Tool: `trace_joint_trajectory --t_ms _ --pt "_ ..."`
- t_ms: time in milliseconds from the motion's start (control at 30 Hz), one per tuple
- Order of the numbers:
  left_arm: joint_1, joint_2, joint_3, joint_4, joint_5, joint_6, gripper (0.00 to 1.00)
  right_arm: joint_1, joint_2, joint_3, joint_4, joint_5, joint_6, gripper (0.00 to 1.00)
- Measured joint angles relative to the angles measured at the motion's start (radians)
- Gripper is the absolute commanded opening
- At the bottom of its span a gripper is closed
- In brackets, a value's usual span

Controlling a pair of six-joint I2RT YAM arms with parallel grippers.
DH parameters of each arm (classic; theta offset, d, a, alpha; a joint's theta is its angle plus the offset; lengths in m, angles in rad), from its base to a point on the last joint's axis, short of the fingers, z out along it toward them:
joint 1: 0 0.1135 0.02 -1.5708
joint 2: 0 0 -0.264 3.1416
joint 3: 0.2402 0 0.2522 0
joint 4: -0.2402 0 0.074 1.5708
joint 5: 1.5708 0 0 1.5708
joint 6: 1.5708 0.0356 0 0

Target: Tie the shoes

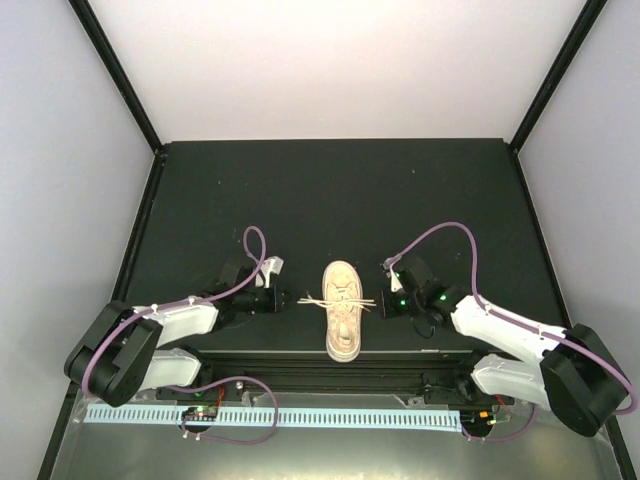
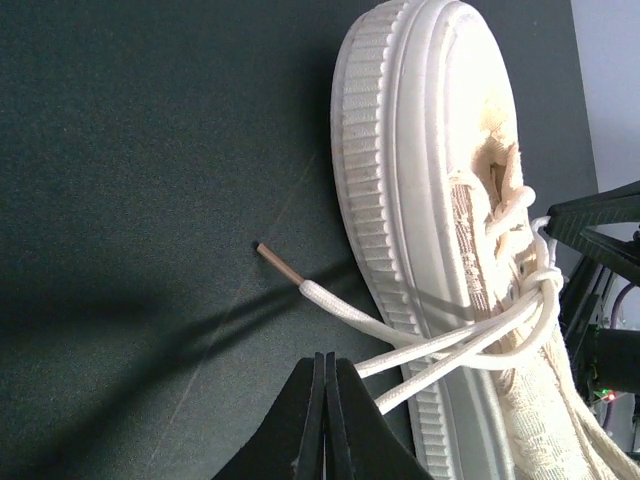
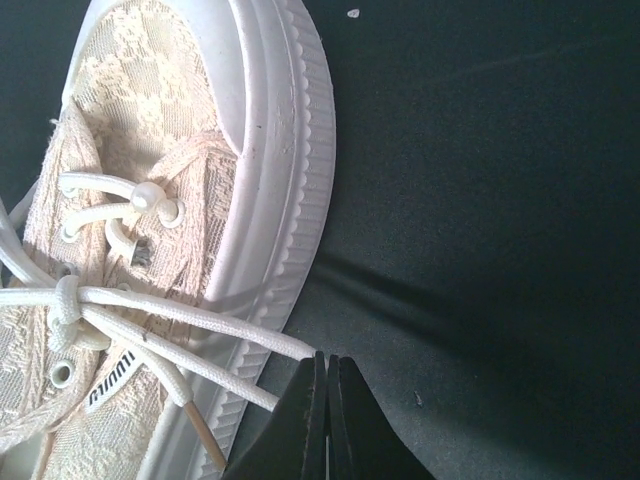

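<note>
The beige-pink sneaker [image 1: 343, 335] lies on the black table between my two grippers, sole down. Its off-white laces [image 1: 318, 300] cross in a knot [image 3: 66, 298] over the tongue and stretch out to both sides. My left gripper [image 1: 292, 300] is shut just left of the shoe; in the left wrist view [image 2: 327, 360] two lace strands [image 2: 440, 355] run into its jaws. My right gripper [image 1: 384, 303] is shut just right of the shoe, and two strands [image 3: 230, 335] enter its jaws [image 3: 327, 362]. One loose lace end [image 2: 300, 285] lies on the table at the left, another [image 3: 190, 410] against the sole [image 3: 290, 150].
The black table [image 1: 330, 200] is walled by pale panels with black corner posts [image 1: 115, 70]. A black rail and a light-blue strip [image 1: 300, 415] run along the near edge. The right gripper's body also shows past the shoe in the left wrist view [image 2: 600, 225].
</note>
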State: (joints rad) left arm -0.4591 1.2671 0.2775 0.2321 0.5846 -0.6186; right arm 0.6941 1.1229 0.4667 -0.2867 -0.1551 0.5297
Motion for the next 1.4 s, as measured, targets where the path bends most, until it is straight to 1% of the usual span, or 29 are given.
trace_joint_trajectory --t_ms 133,167,233,267,300,333,400,467,533,567,600,667,767,833,933,1033,1167,1267,1400 --pt "0.007 -0.004 -0.001 0.0 0.012 0.014 0.02 -0.003 0.0 -0.003 0.01 -0.008 0.001 0.02" --pt "0.008 -0.004 -0.001 0.001 0.02 0.021 0.08 -0.005 0.0 -0.003 0.012 -0.011 0.0 0.03" --pt "0.011 -0.005 -0.001 0.001 0.044 0.043 0.33 -0.007 -0.004 -0.003 0.013 -0.013 0.0 0.09" --pt "0.013 -0.007 0.001 -0.004 0.054 0.058 0.42 -0.008 -0.006 -0.003 0.011 -0.013 -0.003 0.11" --pt "0.015 -0.012 0.006 -0.018 0.06 0.076 0.48 -0.01 -0.007 0.0 0.009 -0.013 -0.005 0.13" --pt "0.015 -0.02 0.016 -0.034 0.066 0.092 0.52 -0.015 -0.005 0.007 0.007 -0.013 -0.011 0.15" --pt "0.015 -0.045 0.048 -0.074 0.075 0.132 0.56 -0.027 0.005 0.027 0.006 -0.016 -0.018 0.19" --pt "0.013 -0.075 0.089 -0.098 0.082 0.181 0.57 -0.041 0.028 0.053 0.018 -0.021 -0.028 0.22" --pt "0.006 -0.091 0.134 -0.109 0.096 0.227 0.57 -0.06 0.06 0.08 0.034 -0.037 -0.039 0.34" --pt "0.0 -0.092 0.157 -0.11 0.103 0.251 0.57 -0.068 0.071 0.093 0.045 -0.051 -0.044 0.44" --pt "-0.009 -0.089 0.176 -0.112 0.11 0.273 0.57 -0.078 0.084 0.097 0.05 -0.057 -0.048 0.51" --pt "-0.042 -0.068 0.214 -0.114 0.126 0.319 0.56 -0.102 0.092 0.101 0.061 -0.084 -0.059 0.62" --pt "-0.111 0.002 0.276 -0.124 0.143 0.381 0.56 -0.132 0.064 0.09 0.072 -0.117 -0.05 0.72" --pt "-0.16 0.067 0.325 -0.135 0.15 0.421 0.55 -0.146 -0.005 0.053 0.083 -0.139 -0.053 0.74" --pt "-0.238 0.171 0.409 -0.172 0.151 0.481 0.55 -0.156 -0.135 -0.027 0.112 -0.184 -0.036 0.71" --pt "-0.299 0.252 0.486 -0.221 0.136 0.537 0.54 -0.157 -0.21 -0.13 0.178 -0.268 -0.012 0.7" --pt "-0.333 0.312 0.536 -0.271 0.106 0.595 0.54 -0.157 -0.221 -0.247 0.251 -0.386 0.024 0.69" --pt "-0.334 0.328 0.54 -0.301 0.093 0.621 0.53 -0.157 -0.198 -0.264 0.282 -0.427 0.026 0.69" --pt "-0.342 0.353 0.557 -0.344 0.091 0.65 0.51 -0.157 -0.125 -0.261 0.336 -0.46 0.016 0.69"
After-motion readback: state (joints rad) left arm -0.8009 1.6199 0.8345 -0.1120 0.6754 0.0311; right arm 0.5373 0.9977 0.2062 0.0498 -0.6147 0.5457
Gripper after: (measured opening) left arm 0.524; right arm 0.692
